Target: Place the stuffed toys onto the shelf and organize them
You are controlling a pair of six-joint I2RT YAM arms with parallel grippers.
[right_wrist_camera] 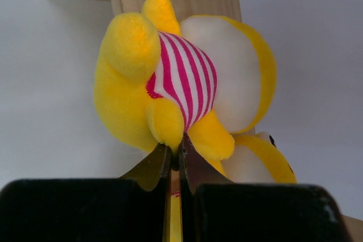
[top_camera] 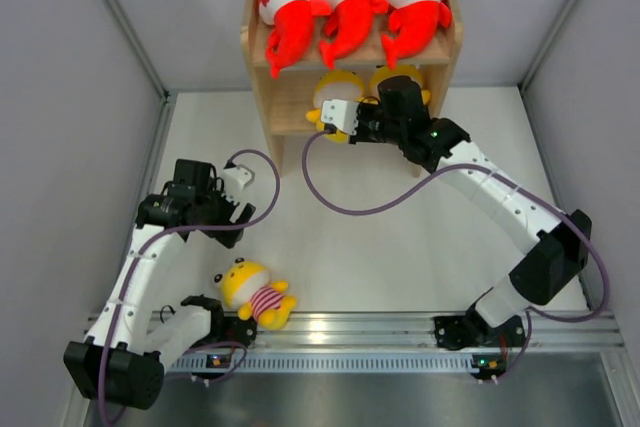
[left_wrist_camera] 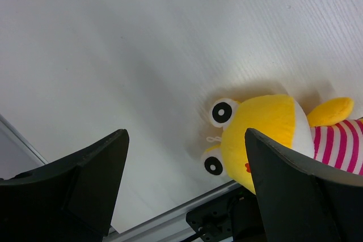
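Three red sharks (top_camera: 350, 2) lie side by side on the top tier of the wooden shelf (top_camera: 262, 97). My right gripper (top_camera: 325, 117) is at the lower tier and is shut on a yellow striped toy (right_wrist_camera: 176, 83), pinching its underside; its jaws (right_wrist_camera: 177, 151) are closed on the plush. A second yellow toy (top_camera: 398, 77) sits just to the right of it on the lower tier and also shows in the right wrist view (right_wrist_camera: 255, 165). A third yellow striped toy (top_camera: 255, 292) lies on the table. My left gripper (top_camera: 232, 209) hovers open above it (left_wrist_camera: 185, 140), with the toy's head (left_wrist_camera: 266, 126) by the right finger.
Grey walls close in the white table on the left, the right and behind the shelf. A metal rail (top_camera: 380, 327) runs along the near edge, close to the lying toy. The purple cables (top_camera: 350, 209) loop over the middle of the table.
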